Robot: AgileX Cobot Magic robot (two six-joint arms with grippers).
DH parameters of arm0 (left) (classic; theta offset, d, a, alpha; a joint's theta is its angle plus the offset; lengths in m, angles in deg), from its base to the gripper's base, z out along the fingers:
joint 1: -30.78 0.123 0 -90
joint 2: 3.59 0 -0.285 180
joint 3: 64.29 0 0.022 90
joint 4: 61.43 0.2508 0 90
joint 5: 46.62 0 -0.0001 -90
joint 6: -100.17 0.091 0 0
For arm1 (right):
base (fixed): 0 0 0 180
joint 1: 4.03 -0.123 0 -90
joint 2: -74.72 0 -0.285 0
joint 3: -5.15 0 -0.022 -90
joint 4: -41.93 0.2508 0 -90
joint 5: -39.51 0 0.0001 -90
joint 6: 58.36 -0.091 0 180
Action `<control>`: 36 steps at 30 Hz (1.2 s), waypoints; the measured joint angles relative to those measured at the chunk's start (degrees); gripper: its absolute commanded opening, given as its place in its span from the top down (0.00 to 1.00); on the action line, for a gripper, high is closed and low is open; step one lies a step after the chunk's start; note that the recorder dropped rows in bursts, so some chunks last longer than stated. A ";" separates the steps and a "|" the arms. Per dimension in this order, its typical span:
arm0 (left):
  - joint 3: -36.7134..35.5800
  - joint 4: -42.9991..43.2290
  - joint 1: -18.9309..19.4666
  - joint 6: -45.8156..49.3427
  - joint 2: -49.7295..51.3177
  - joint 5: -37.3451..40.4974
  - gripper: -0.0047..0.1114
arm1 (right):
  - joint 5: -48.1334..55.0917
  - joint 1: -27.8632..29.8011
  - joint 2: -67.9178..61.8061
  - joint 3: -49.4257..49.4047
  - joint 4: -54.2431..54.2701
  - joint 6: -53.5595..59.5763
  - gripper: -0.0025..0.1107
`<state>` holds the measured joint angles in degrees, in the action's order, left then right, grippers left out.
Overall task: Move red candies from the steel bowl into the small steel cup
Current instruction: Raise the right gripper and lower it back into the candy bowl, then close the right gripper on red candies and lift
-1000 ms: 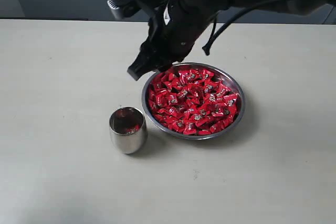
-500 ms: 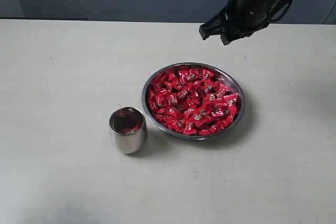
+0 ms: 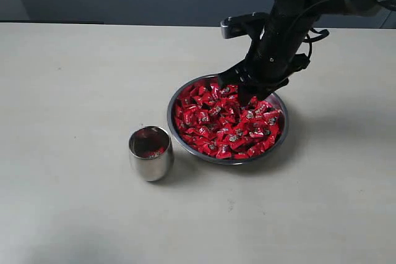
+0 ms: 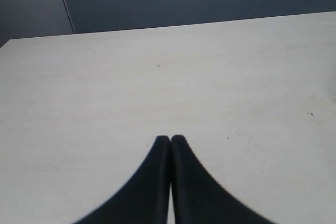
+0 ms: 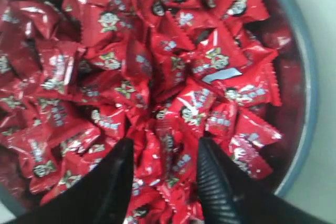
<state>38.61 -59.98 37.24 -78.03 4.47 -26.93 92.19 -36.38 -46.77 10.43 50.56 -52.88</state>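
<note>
Two vessels share the counter, the steel bowl beneath the right claw, the small steel cup right beside the bowl; jaws parted and empty, it should sink straight onto the red candies between them.

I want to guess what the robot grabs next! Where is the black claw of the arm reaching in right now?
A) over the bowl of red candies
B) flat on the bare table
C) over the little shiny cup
A: the right gripper hangs open just above the red candies in the bowl, while the cup stands beside the bowl.
</note>
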 measured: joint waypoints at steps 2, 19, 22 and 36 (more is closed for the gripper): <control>0.00 0.00 0.00 0.00 0.00 0.00 0.96 | 0.19 0.00 0.00 0.00 2.12 0.87 0.63; 0.00 0.00 0.00 0.00 0.00 0.00 0.96 | -1.51 0.00 0.00 -2.93 2.36 1.79 0.63; 0.00 0.00 0.00 0.00 0.00 0.00 0.96 | -1.82 0.00 0.00 -3.14 2.26 1.79 0.63; 0.00 0.00 0.00 0.00 0.00 0.00 0.96 | -1.98 0.00 -4.53 -3.14 2.26 1.79 0.63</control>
<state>38.61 -59.98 37.24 -78.03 4.47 -26.93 90.21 -36.38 -51.30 7.29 52.81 -51.09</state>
